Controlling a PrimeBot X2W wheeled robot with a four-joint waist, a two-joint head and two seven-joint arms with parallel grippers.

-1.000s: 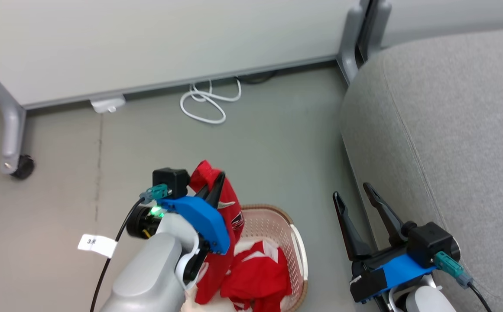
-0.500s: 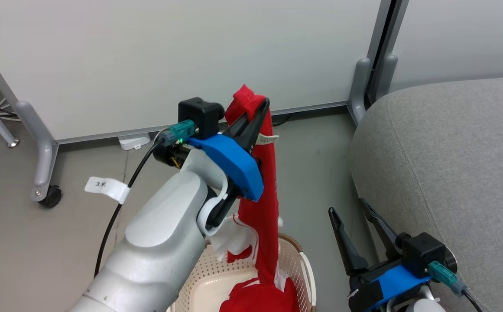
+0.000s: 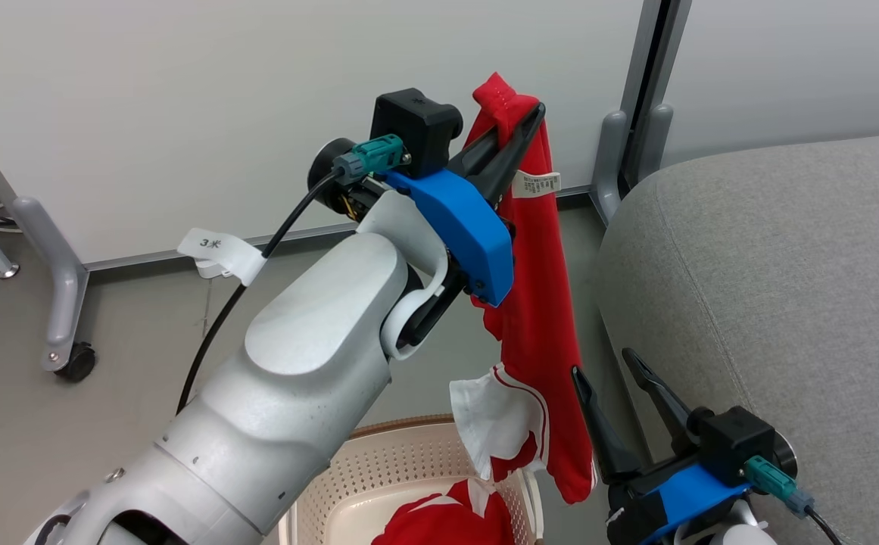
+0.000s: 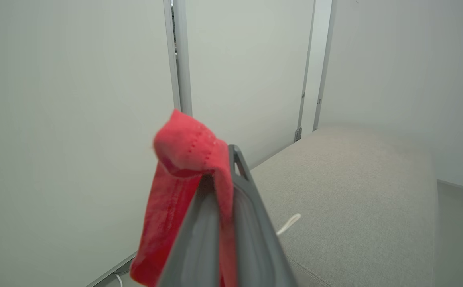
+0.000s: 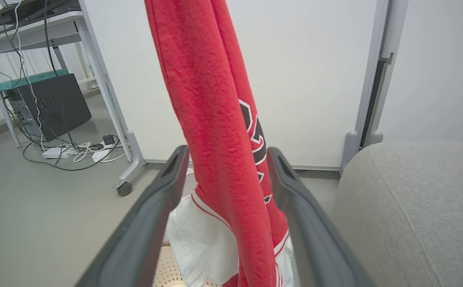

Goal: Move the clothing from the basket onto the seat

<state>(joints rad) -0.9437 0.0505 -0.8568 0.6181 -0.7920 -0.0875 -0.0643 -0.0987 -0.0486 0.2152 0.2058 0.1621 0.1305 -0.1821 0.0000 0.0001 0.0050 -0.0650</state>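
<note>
My left gripper [image 3: 534, 113] pinched the red jersey [image 3: 541, 288] by its top fold; the tail, dangling below near my wide-open, empty right gripper [image 3: 601, 362], could have snagged there.

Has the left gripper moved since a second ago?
Yes. The left gripper has risen away from the basket toward the seat, drawing the red garment up.

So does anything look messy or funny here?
Nothing is broken or spilled. The held red garment dangles long and twisted from the shut left gripper, its white part bunched just above the basket. A second red garment lies crumpled inside the basket. A tangle of cables sprawls on the floor.
</note>
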